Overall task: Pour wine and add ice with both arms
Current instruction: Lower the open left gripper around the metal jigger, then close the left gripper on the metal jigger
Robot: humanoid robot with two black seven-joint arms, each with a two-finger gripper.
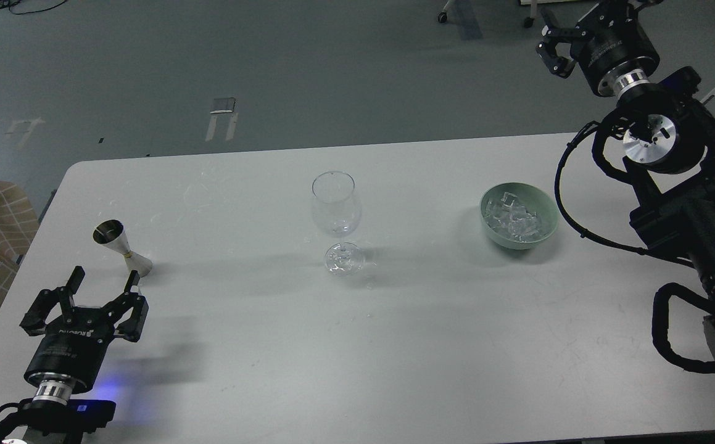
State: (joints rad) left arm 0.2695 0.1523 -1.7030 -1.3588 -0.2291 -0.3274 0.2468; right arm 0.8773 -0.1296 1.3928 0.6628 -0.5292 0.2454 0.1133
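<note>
Your left gripper (103, 282) was wide open, holding nothing, low over the table (394, 345). The steel jigger (121, 245) stood just beyond its fingertips, apart. Your right gripper (553, 50) hung high past the table's far edge; can't tell its gap, nothing in it. Ice (516, 219) sat in the green bowl (491, 233), well below it. The wine glass (337, 213) stood upright mid-table between both.

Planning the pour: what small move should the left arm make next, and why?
Probably ease the left gripper forward around the jigger. It stands upright just ahead of the open jaws, untouched, and the wine glass looks empty.
</note>
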